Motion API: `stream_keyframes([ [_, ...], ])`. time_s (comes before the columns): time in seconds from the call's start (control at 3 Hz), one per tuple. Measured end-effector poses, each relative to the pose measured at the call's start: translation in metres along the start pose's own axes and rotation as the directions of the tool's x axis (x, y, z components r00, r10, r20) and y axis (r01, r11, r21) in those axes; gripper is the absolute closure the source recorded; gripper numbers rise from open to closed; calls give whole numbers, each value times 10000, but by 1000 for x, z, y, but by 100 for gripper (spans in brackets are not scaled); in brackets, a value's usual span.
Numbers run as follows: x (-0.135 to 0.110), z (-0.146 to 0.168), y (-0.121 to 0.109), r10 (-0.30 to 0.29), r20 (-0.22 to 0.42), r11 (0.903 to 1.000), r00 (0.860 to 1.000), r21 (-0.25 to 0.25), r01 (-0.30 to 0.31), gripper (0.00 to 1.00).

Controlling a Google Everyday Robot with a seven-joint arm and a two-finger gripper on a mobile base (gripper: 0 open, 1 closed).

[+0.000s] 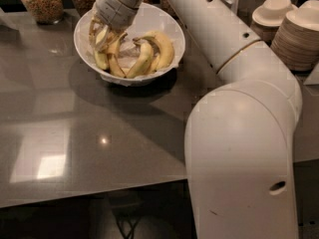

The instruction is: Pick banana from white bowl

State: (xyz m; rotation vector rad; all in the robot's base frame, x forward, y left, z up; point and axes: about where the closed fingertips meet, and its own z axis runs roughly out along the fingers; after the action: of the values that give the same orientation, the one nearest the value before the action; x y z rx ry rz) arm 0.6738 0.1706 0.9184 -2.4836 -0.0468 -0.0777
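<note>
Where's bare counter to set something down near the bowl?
Widest bare patch: counter in front of the white bowl, camera-left of the arm. Smaller strip camera-left of the bowl, below the jars. Crowded: right rear by the stacked dishes, and inside the bowl, where the gripper sits over the banana.

Dim, warm overhead light is throwing a bright square of glare and a pinpoint glint on the glossy counter. The white bowl is casting a soft shadow around its base, while the pincer, reaching into the bowl's left side, is showing dull and yellowish.
</note>
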Motion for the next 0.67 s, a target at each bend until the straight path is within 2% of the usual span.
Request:
stream_keyframes([
  [0.33, 0, 8, 1, -134, 198, 9996, 9997, -244, 138, 53],
  [0.67, 1, 5, -1, -149, 194, 9995, 9997, -273, 155, 44],
])
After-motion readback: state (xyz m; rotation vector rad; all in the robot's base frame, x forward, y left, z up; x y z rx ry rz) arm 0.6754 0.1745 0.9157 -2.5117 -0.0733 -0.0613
